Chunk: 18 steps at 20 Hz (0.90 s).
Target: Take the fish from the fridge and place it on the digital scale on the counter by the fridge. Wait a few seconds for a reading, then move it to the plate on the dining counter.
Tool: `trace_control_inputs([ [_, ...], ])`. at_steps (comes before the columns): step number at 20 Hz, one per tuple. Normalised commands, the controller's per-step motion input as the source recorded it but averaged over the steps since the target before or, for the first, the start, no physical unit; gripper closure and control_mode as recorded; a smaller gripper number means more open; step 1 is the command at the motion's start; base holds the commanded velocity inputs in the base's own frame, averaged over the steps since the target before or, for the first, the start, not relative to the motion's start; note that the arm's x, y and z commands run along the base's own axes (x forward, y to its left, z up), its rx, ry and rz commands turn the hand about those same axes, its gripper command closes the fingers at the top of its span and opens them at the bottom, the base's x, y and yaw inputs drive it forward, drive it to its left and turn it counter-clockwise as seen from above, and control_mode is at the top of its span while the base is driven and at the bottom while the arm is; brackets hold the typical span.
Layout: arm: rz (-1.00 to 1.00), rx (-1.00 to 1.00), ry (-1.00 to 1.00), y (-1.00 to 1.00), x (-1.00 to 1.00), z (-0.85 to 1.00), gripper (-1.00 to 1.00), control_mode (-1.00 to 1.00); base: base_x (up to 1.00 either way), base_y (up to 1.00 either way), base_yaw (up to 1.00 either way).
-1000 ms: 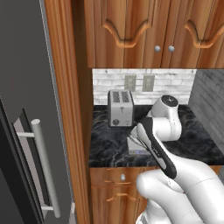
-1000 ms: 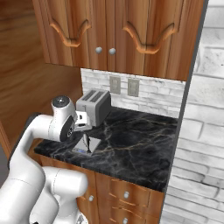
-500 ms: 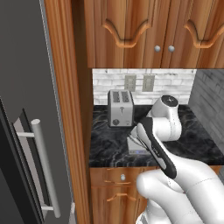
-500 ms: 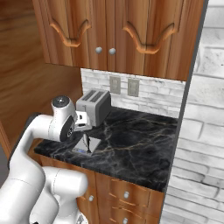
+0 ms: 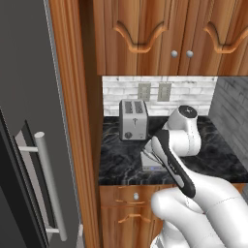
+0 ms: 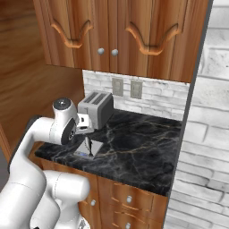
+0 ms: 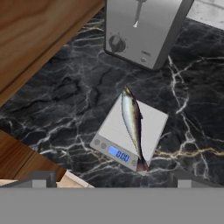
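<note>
The slim silvery fish (image 7: 132, 124) lies diagonally across the flat grey digital scale (image 7: 129, 131), whose blue display is lit at its front. The scale rests on the black marble counter (image 7: 65, 100) and also shows near the counter's front edge (image 5: 150, 163) (image 6: 91, 150), partly behind my arm. My gripper (image 7: 114, 178) hovers above the scale, open, with nothing between its fingers and clear of the fish. The fridge (image 5: 29, 121) stands at the left, its dark door and steel bar handle (image 5: 50, 186) facing me.
A steel toaster (image 7: 144, 26) (image 5: 133, 119) (image 6: 96, 108) stands just behind the scale. A wooden side panel (image 5: 72, 121) separates fridge and counter. Wooden wall cabinets (image 6: 120, 36) hang above, and drawers (image 6: 129, 199) sit below. The counter runs free to the right (image 6: 143, 147).
</note>
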Motion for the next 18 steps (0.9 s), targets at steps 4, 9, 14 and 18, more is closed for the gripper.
trace_control_inputs([
  [4, 0.0, 0.0, 0.0, 0.0, 0.0, 0.0, -1.0, -1.0, 0.0, 0.0, 0.0],
  [9, 0.0, 0.0, 0.03, 0.0, 0.0, -0.1, -1.0, -1.0, 0.0, 0.0, 0.0],
  [14, 0.0, 0.0, 0.08, -0.08, 0.26, -0.4, -1.0, -1.0, 0.0, 0.0, 0.0],
  [18, 0.0, 0.0, 0.05, -0.08, 0.55, -0.37, -1.0, -1.0, 0.0, 0.0, 0.0],
])
